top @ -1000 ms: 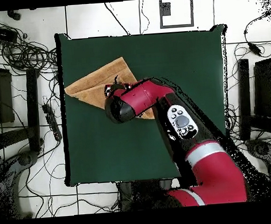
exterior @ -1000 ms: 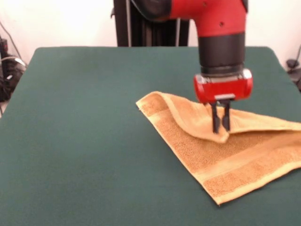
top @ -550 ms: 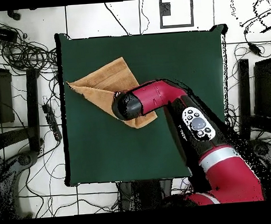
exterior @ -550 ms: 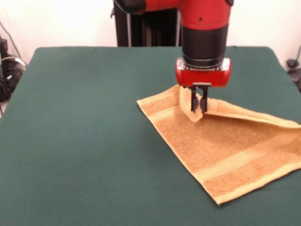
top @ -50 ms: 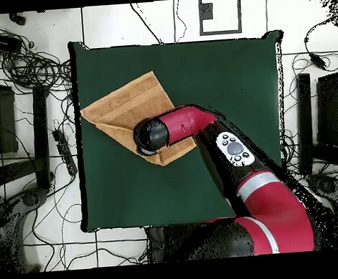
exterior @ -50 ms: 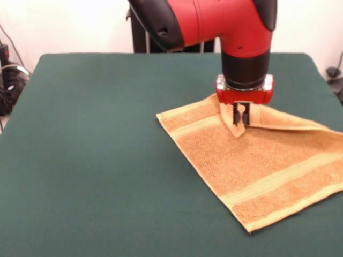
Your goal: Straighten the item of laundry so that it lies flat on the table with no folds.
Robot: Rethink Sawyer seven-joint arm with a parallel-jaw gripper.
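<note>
The item of laundry [exterior @ -50 ms: 252, 166] is an orange-tan terry towel lying on the right half of the green table [exterior @ -50 ms: 96, 160], with paler bands near its near and far-left edges. Most of it lies spread out; a narrow flap along its far edge [exterior @ -50 ms: 289, 120] is still turned over. My gripper [exterior @ -50 ms: 240, 119] stands at that far edge, shut on a pinched-up corner of the towel. In the overhead view the towel [top @ -50 ms: 123, 105] shows at the table's left side, and the arm's head [top @ -50 ms: 151, 136] covers the gripper and the held corner.
The towel's right corner reaches the table's right edge in the front view. Cables and dark equipment [exterior @ -50 ms: 8, 80] lie beyond the table's left side. Black stands [top @ -50 ms: 40, 132] and more cables ring the table in the overhead view.
The gripper has carried the held corner back toward the far side and a little left, unrolling the folded flap. More of the towel now lies flat.
</note>
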